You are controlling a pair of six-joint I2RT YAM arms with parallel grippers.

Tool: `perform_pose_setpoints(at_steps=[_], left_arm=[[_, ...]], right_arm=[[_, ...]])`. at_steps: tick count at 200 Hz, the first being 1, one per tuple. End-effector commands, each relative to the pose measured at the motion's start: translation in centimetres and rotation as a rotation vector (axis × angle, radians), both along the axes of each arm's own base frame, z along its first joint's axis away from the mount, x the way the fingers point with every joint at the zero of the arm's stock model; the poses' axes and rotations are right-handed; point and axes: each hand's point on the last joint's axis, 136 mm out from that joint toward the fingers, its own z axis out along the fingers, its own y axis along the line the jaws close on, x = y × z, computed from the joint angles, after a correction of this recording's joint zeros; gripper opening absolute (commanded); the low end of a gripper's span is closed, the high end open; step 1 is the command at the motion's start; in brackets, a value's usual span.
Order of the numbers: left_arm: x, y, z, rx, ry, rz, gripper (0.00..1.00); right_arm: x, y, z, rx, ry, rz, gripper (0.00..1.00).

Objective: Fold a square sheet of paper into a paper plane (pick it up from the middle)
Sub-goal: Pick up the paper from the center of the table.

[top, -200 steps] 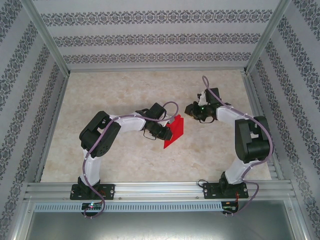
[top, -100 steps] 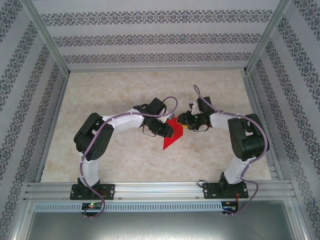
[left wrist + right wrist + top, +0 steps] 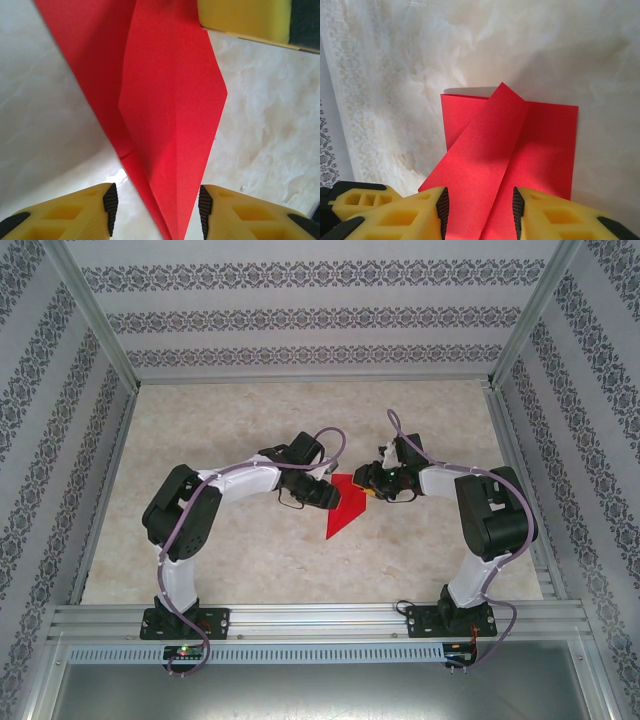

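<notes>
Left arm: left gripper sits on the left edge of the square sheet of paper. In the left wrist view its jaws stand partly apart, and the sheet's narrow creased end runs down between the pads. The end lies close to the right-hand pad with bare table showing beside the other, so nothing is pinched. The sheet itself lies mid-table between the two grippers. It is no longer a flat square: one diagonal flap is turned over the body, and the long point faces the near edge (I cannot tell whether the underside lies fully flat or is a little lifted). Right arm: right gripper is at the sheet's upper right corner. In the right wrist view its jaws are also partly apart, with the folded flap lying in the gap and reaching from pad to pad. No squeeze is visible, so I take the sheet as not held. Judgement: this is an early fold, mid re-grip, with one diagonal crease laid and the matching one not yet made. The next move calls for one gripper to close on or press the sheet near its middle as an anchor, while the other takes the free corner and brings it over to the centre line. The paper is thin and will slide or buckle if both let go
</notes>
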Motion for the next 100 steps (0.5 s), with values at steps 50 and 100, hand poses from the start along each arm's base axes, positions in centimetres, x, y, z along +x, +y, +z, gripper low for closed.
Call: perform_pose_setpoints(at_steps=[50,100], left_arm=[[0.7,-2.3,-0.7,-0.095,0.055,-0.013,0.35],[0.5,-2.6,-0.8,-0.108,0.077,-0.025,0.20]], right_arm=[[-0.8,0.1,0.9,0.026,-0.021,0.002,0.42],[-1.1,0.1,0.6,0.036,-0.018,0.005,0.42]])
